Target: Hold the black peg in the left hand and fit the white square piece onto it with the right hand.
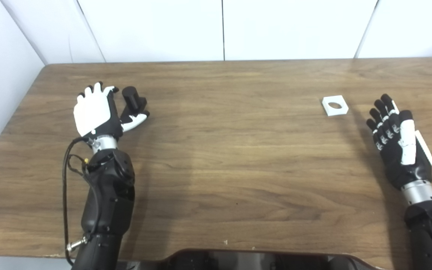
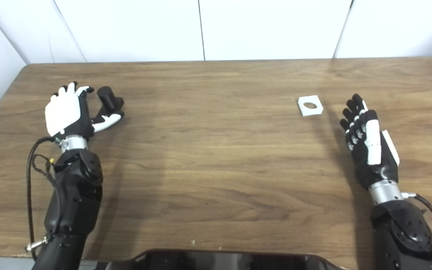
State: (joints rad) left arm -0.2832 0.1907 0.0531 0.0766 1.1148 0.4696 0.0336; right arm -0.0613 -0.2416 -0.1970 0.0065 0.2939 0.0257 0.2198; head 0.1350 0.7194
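Observation:
The black peg (image 1: 133, 99), a short cylinder on a square base, stands on the wooden table (image 1: 223, 157) at the left. My left hand (image 1: 98, 110) is right beside it, open, fingers spread upward and thumb reaching under the peg's near side; it does not grip the peg. The white square piece (image 1: 335, 105) with a round hole lies flat on the table at the right. My right hand (image 1: 398, 137) is open, a little to the right of and nearer than the white piece, not touching it.
White wall panels (image 1: 223, 30) stand behind the table's far edge and along its left side. A dark part of the robot's body (image 1: 238, 260) shows at the bottom edge.

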